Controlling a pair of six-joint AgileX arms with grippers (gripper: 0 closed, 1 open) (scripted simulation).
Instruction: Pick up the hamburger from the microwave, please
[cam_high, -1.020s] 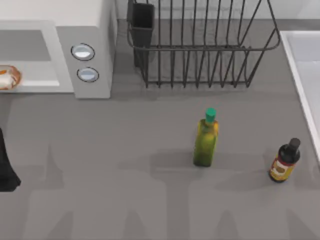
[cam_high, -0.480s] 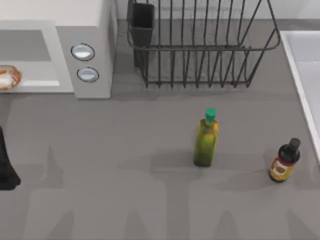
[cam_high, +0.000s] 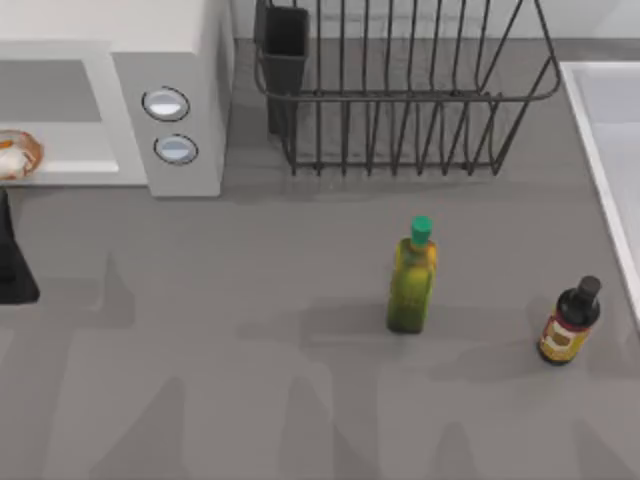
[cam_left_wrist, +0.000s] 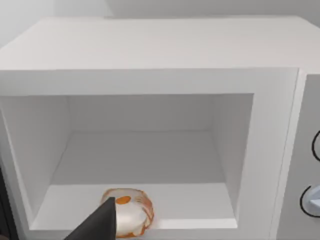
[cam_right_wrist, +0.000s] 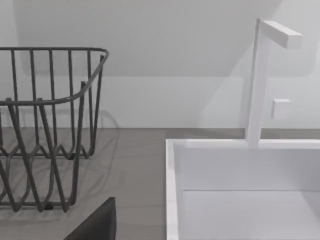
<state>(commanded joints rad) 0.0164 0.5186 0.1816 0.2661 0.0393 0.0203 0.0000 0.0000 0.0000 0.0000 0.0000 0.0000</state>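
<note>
The white microwave (cam_high: 180, 95) stands at the back left with its grey cavity (cam_left_wrist: 145, 155) facing me. The hamburger (cam_high: 14, 156) lies at the front lip of the cavity floor, a small round bun with an orange edge and a paler middle (cam_left_wrist: 131, 218). My left gripper (cam_high: 12, 262) shows as a dark shape at the table's left edge, just in front of the microwave and below the hamburger. In the left wrist view a dark part of that gripper (cam_left_wrist: 97, 225) overlaps the hamburger's near side. A dark part of my right gripper (cam_right_wrist: 97, 225) shows in the right wrist view, parked.
A black wire dish rack (cam_high: 400, 90) with a dark cup holder (cam_high: 284, 50) stands at the back middle. A green-capped yellow bottle (cam_high: 412, 280) and a dark brown sauce bottle (cam_high: 570, 322) stand on the grey table. A white sink (cam_high: 610, 140) with its faucet (cam_right_wrist: 260, 80) lies at the right.
My left gripper has moved away from the front edge toward the microwave, closing on the hamburger. The bottles, the rack and the hamburger have not moved.
</note>
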